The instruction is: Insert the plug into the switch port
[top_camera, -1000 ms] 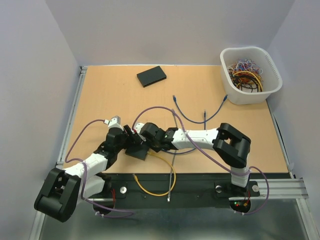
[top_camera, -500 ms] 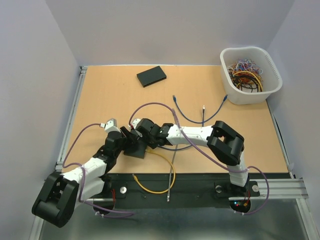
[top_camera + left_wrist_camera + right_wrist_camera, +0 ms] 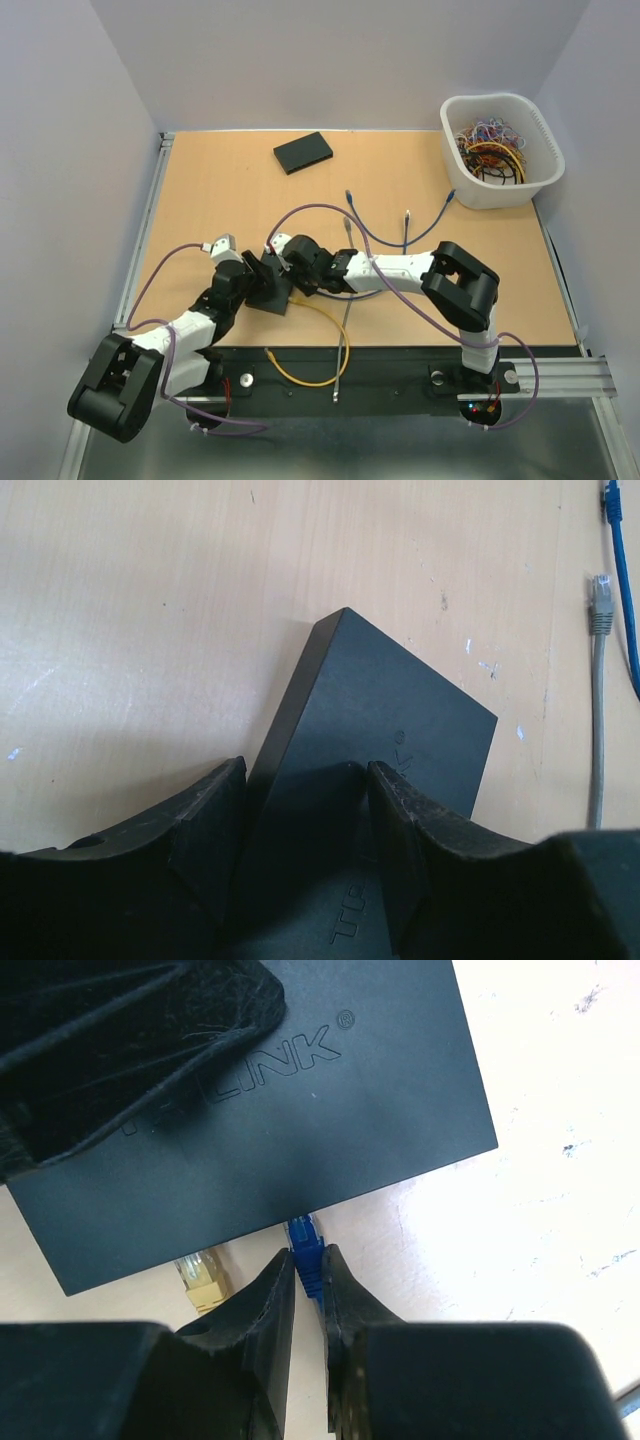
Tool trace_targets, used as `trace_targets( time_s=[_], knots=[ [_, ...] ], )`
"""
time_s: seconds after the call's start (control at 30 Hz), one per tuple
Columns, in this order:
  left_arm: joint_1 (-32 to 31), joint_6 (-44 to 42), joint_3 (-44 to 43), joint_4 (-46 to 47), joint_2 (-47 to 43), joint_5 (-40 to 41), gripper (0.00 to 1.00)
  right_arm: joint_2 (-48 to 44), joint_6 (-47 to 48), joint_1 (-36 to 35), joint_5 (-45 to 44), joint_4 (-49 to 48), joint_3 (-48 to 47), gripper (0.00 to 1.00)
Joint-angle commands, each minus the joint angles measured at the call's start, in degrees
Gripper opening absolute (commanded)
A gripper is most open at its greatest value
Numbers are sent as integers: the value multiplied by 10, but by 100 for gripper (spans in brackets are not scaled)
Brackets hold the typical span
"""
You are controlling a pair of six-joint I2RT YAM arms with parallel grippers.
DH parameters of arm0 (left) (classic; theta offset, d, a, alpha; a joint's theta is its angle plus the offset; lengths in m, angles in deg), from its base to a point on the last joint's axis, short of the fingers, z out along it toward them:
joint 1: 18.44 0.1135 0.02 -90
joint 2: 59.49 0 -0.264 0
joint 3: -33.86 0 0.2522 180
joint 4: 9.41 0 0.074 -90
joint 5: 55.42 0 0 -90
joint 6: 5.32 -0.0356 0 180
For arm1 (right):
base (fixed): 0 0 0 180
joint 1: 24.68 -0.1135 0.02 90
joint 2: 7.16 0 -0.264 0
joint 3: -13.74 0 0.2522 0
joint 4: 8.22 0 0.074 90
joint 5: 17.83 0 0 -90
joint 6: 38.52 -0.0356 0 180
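The right jaws stood nearly closed, pinching the blue plug between their tips. The plug pointed at the long front edge of the black switch and its nose met that edge; we could not tell how far into a port it sat. Just beside it, a yellow plug also lay against the same edge. The maker's lettering showed on the top of the switch.

The left jaws stood about half open and were clamped on one end of the switch, with one finger against its side and the other against its lettered face. The rest of the switch stuck out past the fingers at an angle over the wooden surface. A gray plug and a stretch of blue cable lay on the surface well apart from that end.

From above, the left arm and the right arm met at the switch near the front of the surface, left of the middle. A yellow cable looped from the switch over the near edge. Another black box lay near the back of the surface. A white basket full of tangled cables stood at the back right corner.
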Motion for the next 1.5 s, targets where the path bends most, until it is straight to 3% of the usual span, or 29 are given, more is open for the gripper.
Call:
trace_targets(
  time_s=[0.0, 0.53, 0.67, 0.9, 0.93, 1.03, 1.1, 1.3, 1.47],
  knots=[
    [-74, 78, -3, -23, 42, -227, 60, -28, -41, -39, 219, -430, -91, 0],
    [-94, 84, -21, -24, 91, -202, 60, 19, -103, -42, 233, -462, -189, 0],
    [-94, 88, -19, -34, 67, -192, 60, 0, -76, -42, 198, -436, -174, 0],
    [-91, 78, -44, -85, 18, -160, 61, -67, -66, -13, 36, -369, -105, 2],
    [-91, 76, -48, -102, 12, -154, 62, -75, -70, -7, 16, -357, -98, 4],
    [-90, 67, -71, -132, -8, -141, 63, -114, -75, 12, -58, -294, -71, 34],
    [-87, 61, -82, -156, -19, -134, 64, -138, -92, 28, -105, -249, -47, 43],
    [-76, 41, -132, -226, -68, -127, 66, -249, -181, 54, -139, -116, 64, 49],
    [-70, 15, -211, -334, -126, -119, 68, -307, -289, 54, -86, -20, 159, 48]
  ],
)
